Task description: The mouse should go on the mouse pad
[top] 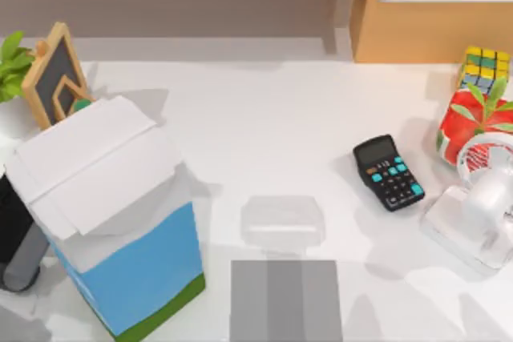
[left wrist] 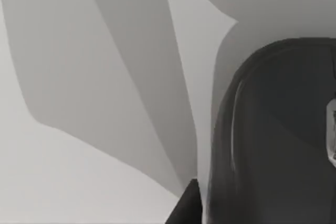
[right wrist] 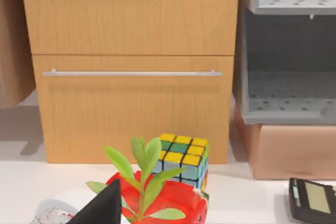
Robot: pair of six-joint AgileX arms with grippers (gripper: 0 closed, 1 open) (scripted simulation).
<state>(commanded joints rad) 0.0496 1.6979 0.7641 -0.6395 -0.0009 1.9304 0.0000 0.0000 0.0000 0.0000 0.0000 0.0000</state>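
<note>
On the white table [top: 264, 118], at the far left corner, a green potted plant [top: 10, 66] and a small wood-framed chalkboard [top: 54, 74] are seen. Just in front of them stands a large white carton with a blue and green base [top: 112, 214]. The dark left arm [top: 16, 230] is parked at the left edge, partly hidden behind that carton. Whether the left gripper is released or clenched cannot be told. In the left wrist view a dark, rounded, glossy form [left wrist: 273, 135] is seen close up against a pale surface; whether it is the mouse cannot be told. The mouse pad [top: 286, 300] lies flat at the middle of the near edge, with nothing on it, and a pale blurry patch [top: 283, 222] is seen just beyond it. Toward the right, the black calculator [top: 389, 172] lies apart from the pad. Near the right edge stand a colour cube [top: 483, 68] and a red pot with a green plant [top: 469, 126], with a white fan [top: 481, 210] nearest the front. A black wedge of the right gripper [right wrist: 102, 208] is seen low in the right wrist view, before the red pot; whether it is released or clenched cannot be told.
</note>
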